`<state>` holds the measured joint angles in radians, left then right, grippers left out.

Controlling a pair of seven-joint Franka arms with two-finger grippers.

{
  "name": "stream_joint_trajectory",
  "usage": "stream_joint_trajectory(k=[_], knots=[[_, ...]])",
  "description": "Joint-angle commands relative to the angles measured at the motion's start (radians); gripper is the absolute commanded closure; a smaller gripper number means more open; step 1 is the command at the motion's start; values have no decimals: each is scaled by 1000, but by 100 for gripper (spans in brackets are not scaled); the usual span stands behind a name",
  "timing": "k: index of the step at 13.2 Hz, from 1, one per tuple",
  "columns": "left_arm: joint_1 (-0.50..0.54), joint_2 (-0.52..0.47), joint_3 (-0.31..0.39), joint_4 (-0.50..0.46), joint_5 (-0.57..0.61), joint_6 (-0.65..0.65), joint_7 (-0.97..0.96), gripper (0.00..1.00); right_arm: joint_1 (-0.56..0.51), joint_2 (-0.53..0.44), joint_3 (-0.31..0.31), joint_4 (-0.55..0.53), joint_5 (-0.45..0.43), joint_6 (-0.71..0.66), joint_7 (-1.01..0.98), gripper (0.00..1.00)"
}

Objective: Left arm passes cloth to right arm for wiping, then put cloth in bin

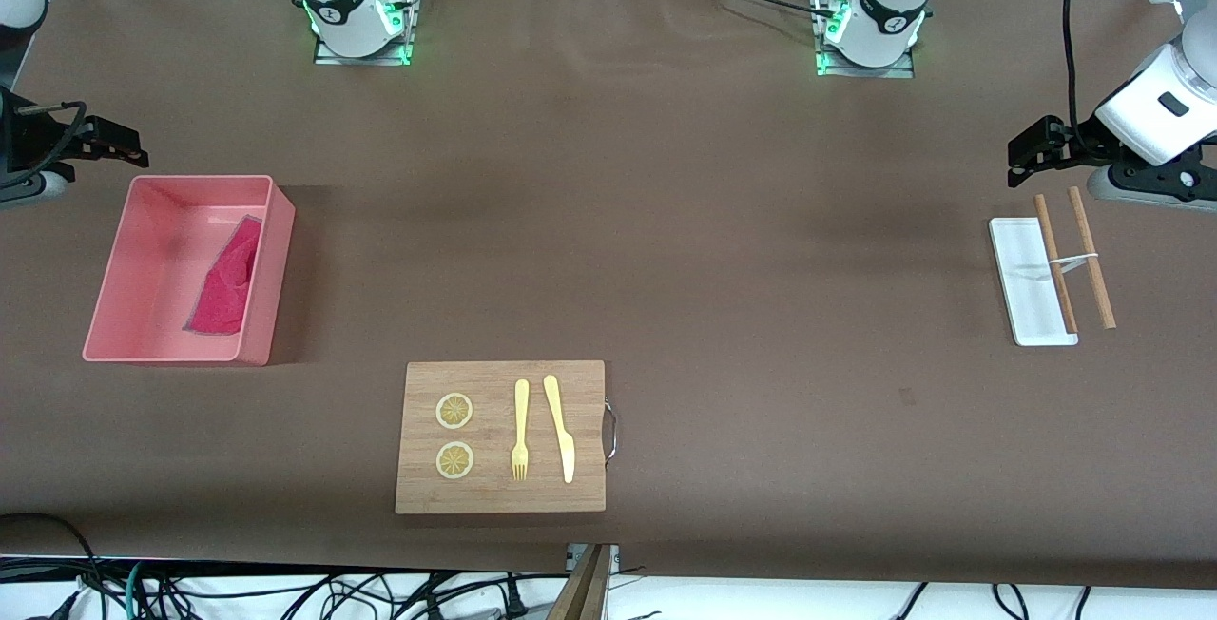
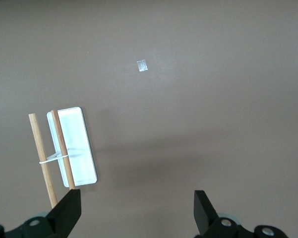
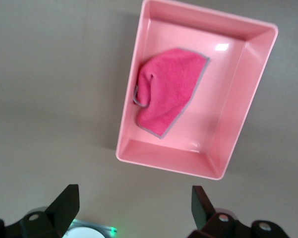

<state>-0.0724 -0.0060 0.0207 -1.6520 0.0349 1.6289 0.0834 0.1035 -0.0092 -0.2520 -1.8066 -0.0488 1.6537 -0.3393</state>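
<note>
The brown table [image 1: 608, 221] is stretching the whole width of the room, cables trailing along its near edge. The salmon-pink bin [image 1: 112, 263] is sitting toward the right arm's end, upright walls and rounded corners, and the cloth [image 1: 226, 282] is lying inside it, crumpled and folded over itself, a deep magenta terry with a thin grey hem, slumping against the wall that faces the table's middle. Nearer the front camera a bamboo cutting board [image 1: 501, 496] is carrying two lemon slices [image 1: 453, 411], a yellow fork [image 1: 520, 430] and a yellow knife [image 1: 560, 428]. Toward the left arm's end a small white tray [image 1: 1022, 287] is lying with two wooden sticks [image 1: 1090, 257] across and beside it. The right gripper [image 3: 134, 206] is hovering just beside the bin, jaws spread wide and holding nothing. The left gripper [image 2: 138, 208] is hanging by the tray, equally wide and holding nothing
</note>
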Motion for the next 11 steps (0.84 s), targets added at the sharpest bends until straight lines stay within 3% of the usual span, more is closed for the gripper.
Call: stream_joint_trajectory(k=[1,4,9,11], knots=[[-4,-8,4,-2,-18,-9,12,0,1,-32,95,53,30,-55,135,0],[-4,-8,4,-2,-18,-9,12,0,1,-32,171,118,49,-123,262,0],[-4,-8,4,-2,-18,-9,12,0,4,-32,198,141,47,-137,252,0],[-4,-8,4,-2,-18,-9,12,0,5,-29,201,165,47,-204,256,0]])
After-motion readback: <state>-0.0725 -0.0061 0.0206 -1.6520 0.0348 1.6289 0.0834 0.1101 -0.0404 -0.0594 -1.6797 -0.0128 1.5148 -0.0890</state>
